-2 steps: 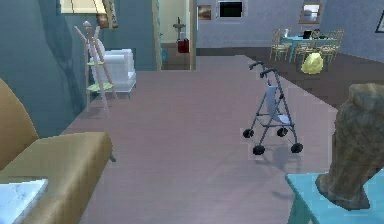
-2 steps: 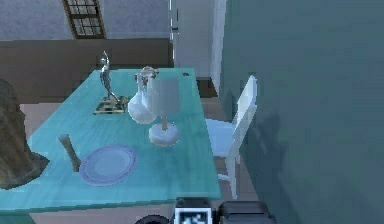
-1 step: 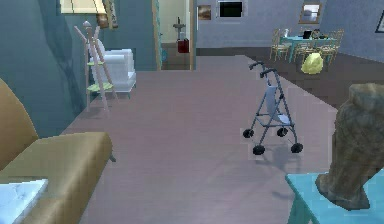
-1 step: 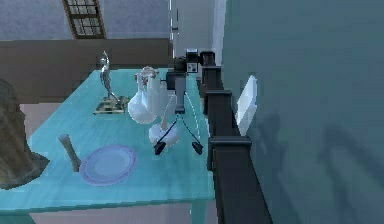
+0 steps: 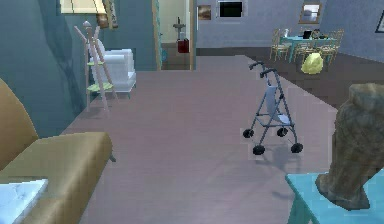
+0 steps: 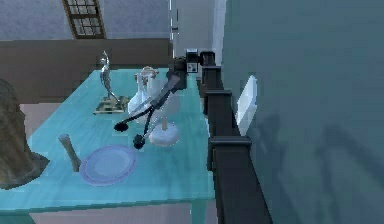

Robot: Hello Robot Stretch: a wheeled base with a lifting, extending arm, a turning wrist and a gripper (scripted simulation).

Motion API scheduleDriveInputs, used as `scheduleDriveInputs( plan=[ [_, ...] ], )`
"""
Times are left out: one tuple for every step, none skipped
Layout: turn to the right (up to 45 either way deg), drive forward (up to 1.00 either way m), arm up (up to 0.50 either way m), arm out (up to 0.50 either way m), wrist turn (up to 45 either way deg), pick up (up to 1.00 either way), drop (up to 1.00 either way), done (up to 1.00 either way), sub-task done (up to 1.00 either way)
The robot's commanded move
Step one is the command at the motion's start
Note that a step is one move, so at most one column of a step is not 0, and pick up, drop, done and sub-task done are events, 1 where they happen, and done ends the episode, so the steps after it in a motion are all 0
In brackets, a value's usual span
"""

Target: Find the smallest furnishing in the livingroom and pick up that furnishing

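Where the room opens ahead, a tan sofa (image 5: 50,160) sits at the forward view's left, a teal table (image 5: 308,203) at its lower right, and a wheeled walker (image 5: 272,115) mid-floor. In the arm side view the dark arm (image 6: 226,150) reaches along that table, which bears a brown statue (image 6: 12,140), a pale plate (image 6: 108,164), a white vase (image 6: 147,88) and, toward its far edge, a slim grey statuette (image 6: 105,80), perhaps the smallest furnishing here. The gripper (image 6: 131,135) hangs before the vase, fingers slanting toward the plate; whether it grips anything cannot be told.
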Motion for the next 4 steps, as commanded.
scheduleDriveInputs(
  plan=[
    [0.0,0.0,0.0,0.0,45.0,0.0,0.0,0.0,0.0],
    [0.0,0.0,0.0,0.0,45.0,0.0,0.0,0.0,0.0],
    [0.0,0.0,0.0,0.0,12.0,0.0,0.0,0.0,0.0],
    [0.0,0.0,0.0,0.0,0.0,1.0,0.0,0.0,0.0]
  ],
)
